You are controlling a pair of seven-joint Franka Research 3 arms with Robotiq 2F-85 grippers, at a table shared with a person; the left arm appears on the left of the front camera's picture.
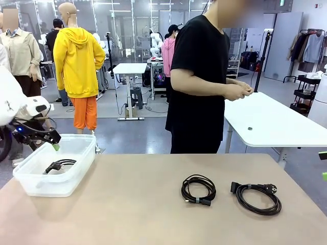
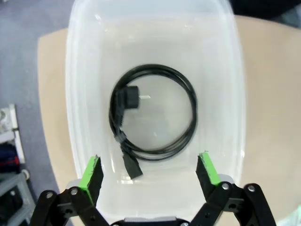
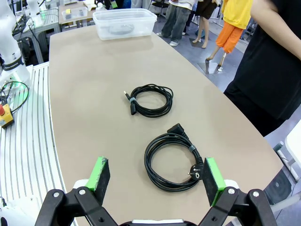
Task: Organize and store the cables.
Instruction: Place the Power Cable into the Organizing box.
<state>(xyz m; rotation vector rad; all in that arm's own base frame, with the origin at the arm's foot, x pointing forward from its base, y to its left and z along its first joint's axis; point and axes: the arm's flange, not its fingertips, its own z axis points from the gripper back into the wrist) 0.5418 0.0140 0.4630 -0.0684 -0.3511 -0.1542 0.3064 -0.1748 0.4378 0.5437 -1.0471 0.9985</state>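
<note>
On the table (image 1: 133,209), the bin (image 1: 51,188) sits at ten o'clock, first cable (image 1: 61,164) inside. Second cable (image 1: 198,190) lies near centre, third cable (image 1: 257,198) at its three o'clock. A person (image 1: 196,87) stands at twelve.

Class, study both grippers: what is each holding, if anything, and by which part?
Nothing is held. The left gripper is open over the bin holding one cable; the right gripper is open to the right of the other cables.

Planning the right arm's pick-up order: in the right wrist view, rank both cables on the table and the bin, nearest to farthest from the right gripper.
1. Larger cable coil, just ahead of the right gripper, low in the view.
2. Smaller cable coil, farther out, near the middle of the view.
3. Clear bin, farthest, at the top of the view.
</note>
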